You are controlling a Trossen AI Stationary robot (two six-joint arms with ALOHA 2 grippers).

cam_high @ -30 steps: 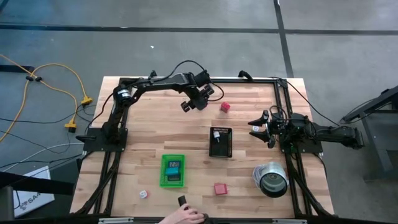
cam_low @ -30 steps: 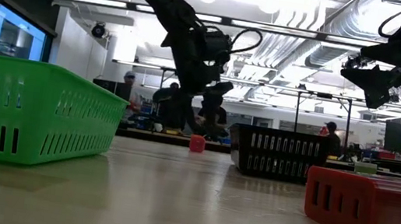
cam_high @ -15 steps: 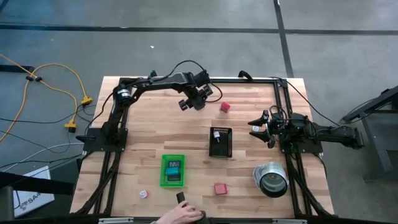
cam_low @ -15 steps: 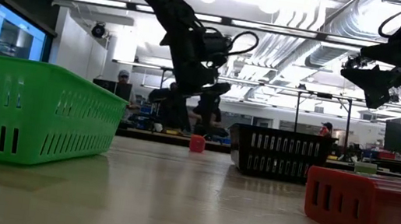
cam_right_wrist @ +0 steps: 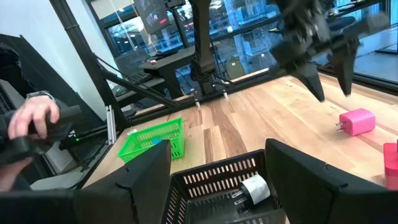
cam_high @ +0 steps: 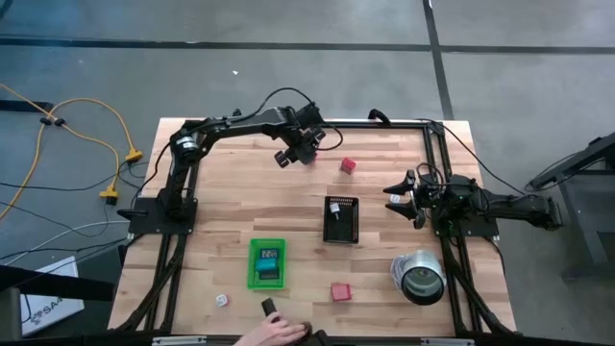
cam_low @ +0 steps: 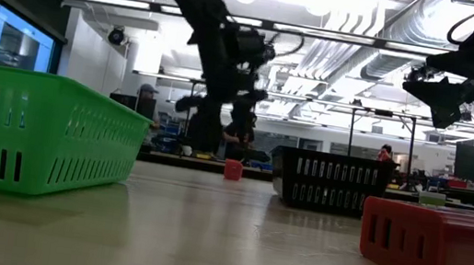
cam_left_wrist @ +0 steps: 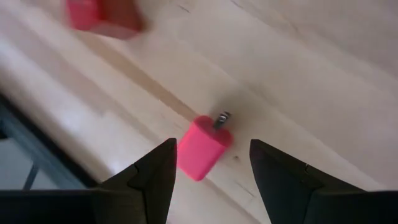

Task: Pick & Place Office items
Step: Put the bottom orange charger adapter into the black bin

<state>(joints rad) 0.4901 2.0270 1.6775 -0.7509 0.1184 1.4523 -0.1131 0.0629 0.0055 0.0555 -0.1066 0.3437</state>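
Observation:
My left gripper (cam_high: 298, 157) is open and empty, above the table near its far edge. In the left wrist view its fingers (cam_left_wrist: 211, 168) frame a pink plug-like block (cam_left_wrist: 202, 148) that lies on its side on the wood, beyond the fingers and not touched by them. The pink block also shows in the high view (cam_high: 347, 165). A blurred red piece (cam_left_wrist: 102, 14) lies farther on. My right gripper (cam_high: 392, 199) is open and empty, in the air right of the black tray (cam_high: 341, 219), which holds a white piece (cam_right_wrist: 252, 186).
A green tray (cam_high: 268, 262) with dark and blue pieces stands near the front. A red block (cam_high: 339, 290) and a silver can (cam_high: 421, 277) are at the front right, and a small white piece (cam_high: 222, 299) at the front left. A person's hand (cam_high: 281, 332) holds a black piece (cam_high: 269, 308) at the near edge.
My left gripper has gone a little toward the table's far edge and left, and has turned about its wrist; it stays open. The person's hand at the near edge has moved the black piece a little toward the left.

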